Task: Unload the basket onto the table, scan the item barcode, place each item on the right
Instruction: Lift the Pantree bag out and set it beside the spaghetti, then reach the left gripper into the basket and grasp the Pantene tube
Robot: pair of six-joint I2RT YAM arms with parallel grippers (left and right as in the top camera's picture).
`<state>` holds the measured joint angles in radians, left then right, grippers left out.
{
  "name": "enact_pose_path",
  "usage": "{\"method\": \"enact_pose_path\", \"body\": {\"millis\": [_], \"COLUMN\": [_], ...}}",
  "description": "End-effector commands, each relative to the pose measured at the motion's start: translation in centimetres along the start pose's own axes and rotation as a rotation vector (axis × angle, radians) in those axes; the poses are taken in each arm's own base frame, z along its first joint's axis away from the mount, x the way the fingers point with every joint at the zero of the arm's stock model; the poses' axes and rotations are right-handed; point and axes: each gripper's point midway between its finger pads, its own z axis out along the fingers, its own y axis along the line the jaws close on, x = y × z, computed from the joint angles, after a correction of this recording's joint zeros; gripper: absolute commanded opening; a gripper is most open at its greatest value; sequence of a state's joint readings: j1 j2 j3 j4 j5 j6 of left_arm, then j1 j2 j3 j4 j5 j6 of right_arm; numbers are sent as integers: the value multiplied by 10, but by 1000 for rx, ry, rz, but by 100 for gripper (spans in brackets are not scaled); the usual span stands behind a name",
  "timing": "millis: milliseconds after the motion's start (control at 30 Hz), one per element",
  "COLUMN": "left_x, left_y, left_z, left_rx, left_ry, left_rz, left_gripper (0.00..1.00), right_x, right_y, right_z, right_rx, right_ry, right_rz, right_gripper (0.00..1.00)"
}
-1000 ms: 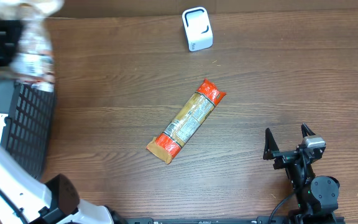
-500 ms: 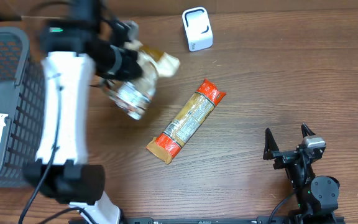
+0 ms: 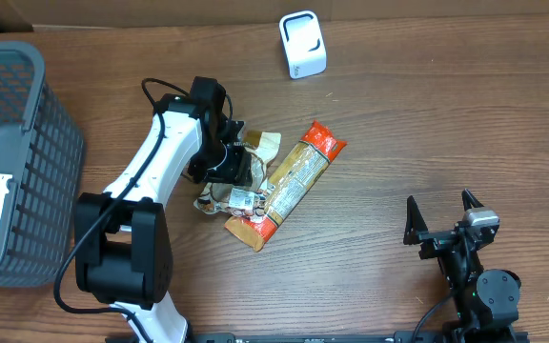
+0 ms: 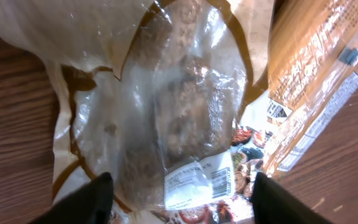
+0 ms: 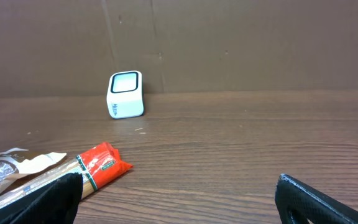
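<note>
Bag of snacks [image 4: 179, 112], clear plastic with tan paper, lies on the table [image 3: 427, 114] a little left of centre, its right edge touching a long pasta packet [image 3: 289, 184]. The left gripper [image 4: 182, 190] hangs right over it with jaws parted and nothing pinched between them, so the bag looks released. A white label with a barcode [image 4: 194, 183] faces up on the bag's near end. The white scanner [image 3: 302, 45] stands at the far edge, well apart from the bag, and its window is not turned towards the label, so the scan itself seems not yet done. The bag stays on the table. The right gripper [image 3: 441, 217] rests near right, jaws wide, empty. A grey basket [image 3: 27, 143] sits far left.
</note>
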<state>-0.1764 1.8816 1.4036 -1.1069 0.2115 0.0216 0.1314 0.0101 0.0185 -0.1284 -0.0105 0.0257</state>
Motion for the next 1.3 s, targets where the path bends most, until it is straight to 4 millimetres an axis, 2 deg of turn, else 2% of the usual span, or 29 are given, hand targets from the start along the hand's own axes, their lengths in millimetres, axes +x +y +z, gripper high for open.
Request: {"method": "enact_pose_path", "body": {"millis": [0,100,200,300,333,400,467,533,600,633,667,733,833,933,1067,1267], "left_x": [-15,-37,-61,-71,-70,-63,-47,-24,3,15,33,55,90,117,137,160], "left_y": [5,5,4,8,11,26,51,85,121,138,165,195,240,276,307,340], "left_z": [-20,-58,-125,-201,-226,-276,-319,-353,-375,-381,-386,-386,-373,-353,-323,-278], "left_rx": [-42,-45,-54,-72,-81,-109,-156,-218,-270,-287,-310,-331,-341,-330,-304,-305], "left_ry": [-57,-136,-266,-418,-470,-579,-677,-754,-801,-811,-818,-808,-754,-698,-629,-529], "left_rz": [30,25,21,4,-8,-72,-164,-295,-436,-503,-599,-712,-894,-1046,-1173,-1246], "left_gripper": [68,69,70,72,89,100,100,100,100,100,100,100,100,100,96,95], "right_x": [-8,-8,-8,-8,-8,-8,-8,-8,-8,-8,-8,-8,-8,-8,-8,-8], "right_y": [0,0,0,0,0,0,0,0,0,0,0,0,0,0,0,0], "right_z": [-1,-1,-1,-1,-1,-1,-1,-1,-1,-1,-1,-1,-1,-1,-1,-1], "right_rx": [4,4,4,4,4,4,4,4,4,4,4,4,4,4,4,4], "right_ry": [-21,-21,-21,-21,-21,-21,-21,-21,-21,-21,-21,-21,-21,-21,-21,-21], "right_rz": [4,4,4,4,4,4,4,4,4,4,4,4,4,4,4,4], "right_gripper": [100,100,100,100,100,100,100,100,100,100,100,100,100,100,100,100]}}
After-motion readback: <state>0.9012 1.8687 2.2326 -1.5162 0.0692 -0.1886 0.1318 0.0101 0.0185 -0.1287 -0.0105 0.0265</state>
